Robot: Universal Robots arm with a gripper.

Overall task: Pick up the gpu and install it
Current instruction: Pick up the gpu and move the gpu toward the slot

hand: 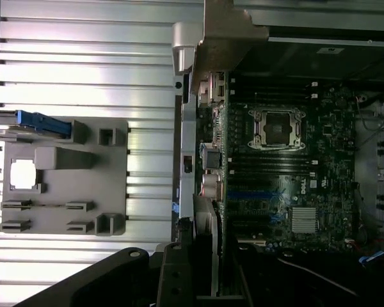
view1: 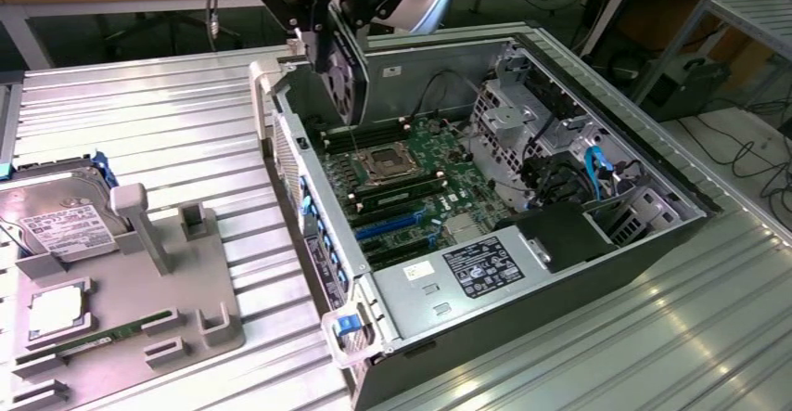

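Observation:
The gpu (view1: 344, 77), a thin black card with a round fan on its face, hangs upright over the far corner of the open computer case (view1: 644, 202). My gripper (view1: 325, 14) is above it, shut on the card's top edge. In the wrist view the gpu (hand: 225, 35) appears edge-on, its pale metal bracket leading, with the gripper (hand: 205, 272) closed around it. Below lies the motherboard (view1: 409, 184) with blue expansion slots (view1: 389, 227), also seen as the blue slots (hand: 256, 192) in the wrist view. The card is clear of the board and touches nothing.
A grey parts fixture (view1: 185, 281) sits on the ribbed metal table at the exterior view's left, holding a silver hard drive (view1: 56, 225), a square chip (view1: 56, 309) and a green memory stick (view1: 106, 340). Drive cages and cables (view1: 557, 160) fill the case's right side.

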